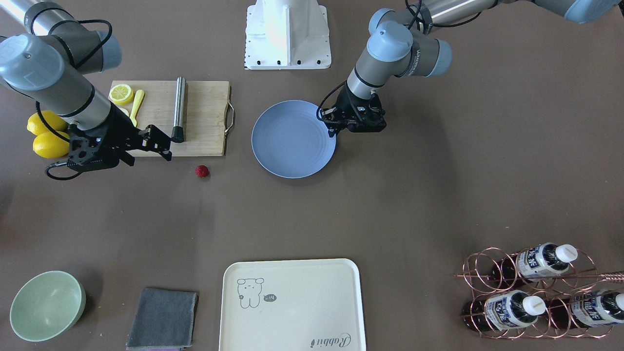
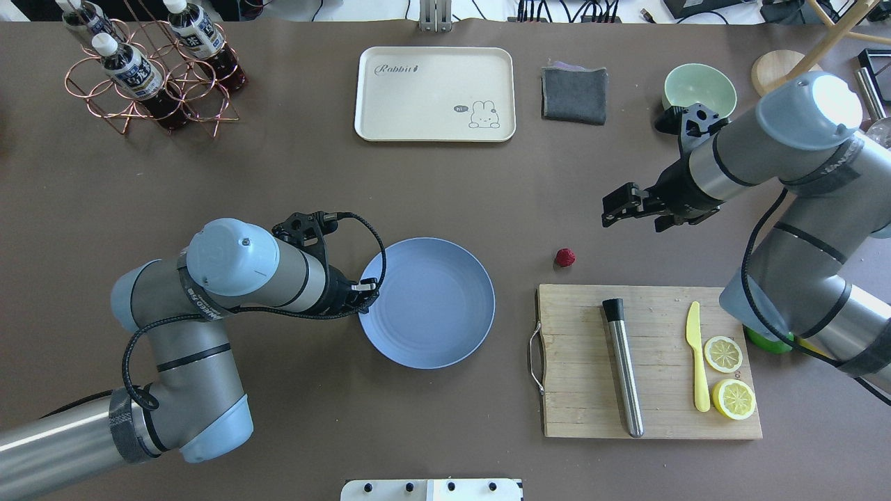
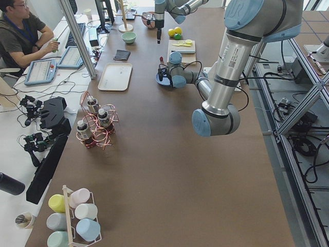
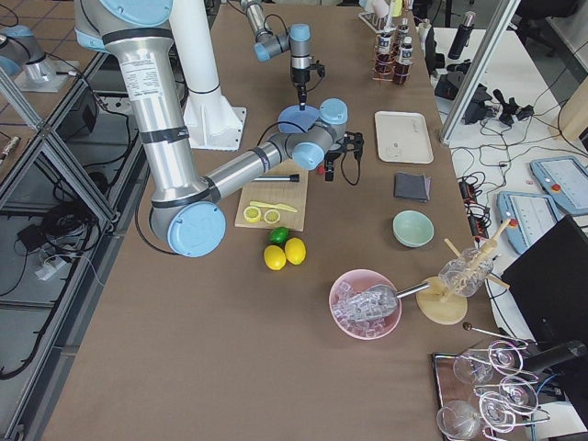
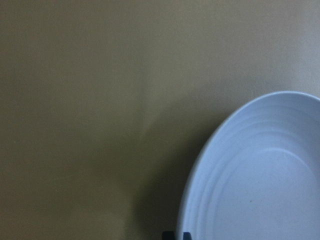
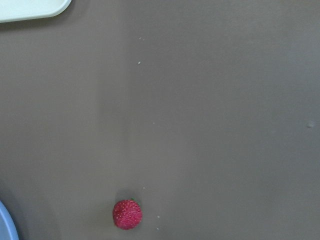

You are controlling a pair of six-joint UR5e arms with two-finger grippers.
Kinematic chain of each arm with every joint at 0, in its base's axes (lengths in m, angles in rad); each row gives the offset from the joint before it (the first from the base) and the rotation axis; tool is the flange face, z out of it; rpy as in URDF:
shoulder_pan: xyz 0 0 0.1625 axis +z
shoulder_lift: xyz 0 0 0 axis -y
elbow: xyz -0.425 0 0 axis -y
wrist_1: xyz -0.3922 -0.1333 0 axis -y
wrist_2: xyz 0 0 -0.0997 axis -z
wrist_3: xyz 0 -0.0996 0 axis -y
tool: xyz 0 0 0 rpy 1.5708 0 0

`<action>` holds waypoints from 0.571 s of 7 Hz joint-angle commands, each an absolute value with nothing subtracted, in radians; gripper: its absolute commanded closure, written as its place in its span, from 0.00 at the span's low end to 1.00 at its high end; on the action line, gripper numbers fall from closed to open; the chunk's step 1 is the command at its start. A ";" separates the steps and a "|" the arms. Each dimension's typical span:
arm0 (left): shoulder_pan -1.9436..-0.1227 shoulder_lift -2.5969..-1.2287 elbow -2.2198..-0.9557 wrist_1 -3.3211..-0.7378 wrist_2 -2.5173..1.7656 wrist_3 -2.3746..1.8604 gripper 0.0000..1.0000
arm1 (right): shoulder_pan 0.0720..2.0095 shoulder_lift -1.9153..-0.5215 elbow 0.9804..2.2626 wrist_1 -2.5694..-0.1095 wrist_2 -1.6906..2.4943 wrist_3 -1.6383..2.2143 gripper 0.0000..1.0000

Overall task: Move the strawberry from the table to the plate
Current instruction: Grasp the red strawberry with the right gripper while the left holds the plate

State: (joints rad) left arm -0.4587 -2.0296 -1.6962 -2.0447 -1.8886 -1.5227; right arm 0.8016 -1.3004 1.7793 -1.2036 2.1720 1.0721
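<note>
The strawberry [image 1: 202,171] [image 2: 564,257] is a small dark-red bumpy berry lying on the bare table [image 1: 390,219], between the cutting board and the plate. It shows low and left in the right wrist view [image 6: 127,214]. My right gripper [image 1: 163,146] [image 2: 616,207] hovers open and empty above the table, a short way from the berry. The light-blue plate [image 1: 292,141] [image 2: 431,306] [image 5: 260,175] holds nothing. My left gripper [image 1: 331,129] [image 2: 369,285] points down at the plate's rim with its fingers shut on it.
A wooden cutting board [image 2: 654,362] carries a steel rod [image 2: 623,369], a yellow knife [image 2: 698,355] and lemon slices [image 2: 724,353]. Whole lemons [image 1: 46,136] lie beside it. Along the far edge are a cream tray [image 2: 435,94], a grey cloth [image 2: 574,94], a green bowl [image 2: 699,90] and a bottle rack [image 2: 153,76].
</note>
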 commanded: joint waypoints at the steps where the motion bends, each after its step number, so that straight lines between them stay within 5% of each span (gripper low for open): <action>1: -0.459 -2.031 -1.690 -2.042 -1.888 -1.523 0.89 | 0.724 -1.272 1.766 -1.207 2.102 1.104 0.01; 2: -0.459 -2.031 -1.690 -2.039 -1.879 -1.520 0.23 | 0.703 -1.272 1.764 -1.207 2.083 1.106 0.01; 3: -0.459 -2.031 -1.693 -2.039 -1.865 -1.520 0.07 | 0.675 -1.266 1.747 -1.207 2.057 1.114 0.02; 4: -0.459 -2.031 -1.694 -2.039 -1.865 -1.520 0.04 | 0.666 -1.232 1.709 -1.207 2.054 1.114 0.04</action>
State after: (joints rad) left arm -0.4587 -2.0309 -1.6923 -2.0392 -1.8710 -1.5205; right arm 0.6865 -1.2610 1.7453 -1.2072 2.0689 1.1103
